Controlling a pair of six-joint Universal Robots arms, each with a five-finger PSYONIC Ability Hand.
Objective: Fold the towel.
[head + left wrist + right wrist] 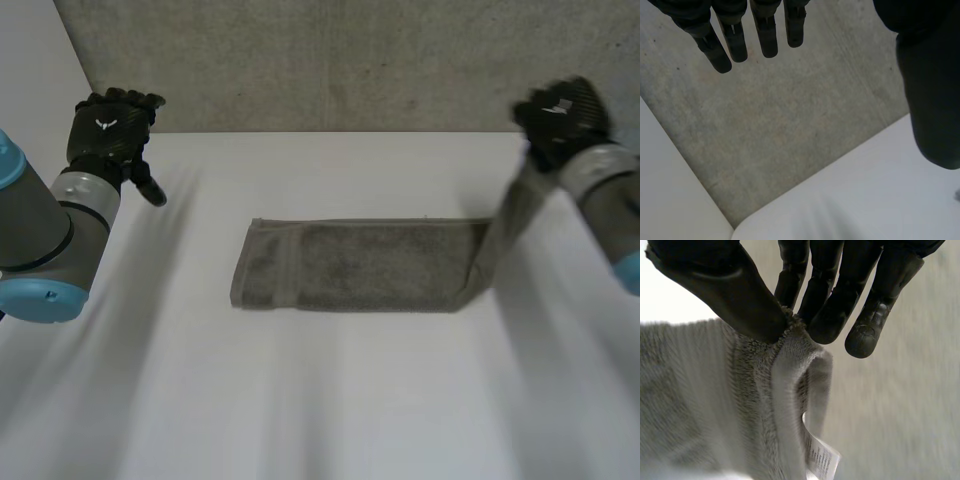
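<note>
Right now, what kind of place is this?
Probably a robot lab or test bench: a plain white table against a grey concrete-like wall, and a towel pinched at one end by the right hand.

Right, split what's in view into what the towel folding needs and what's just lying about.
For the job:
grey terry towel
right robot hand, pinching the towel's raised end
left robot hand, open, off the towel

Just there:
white table
grey concrete wall

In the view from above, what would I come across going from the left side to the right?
The left hand, open and empty → towel, flat with one end lifted → right hand, pinching that end.
</note>
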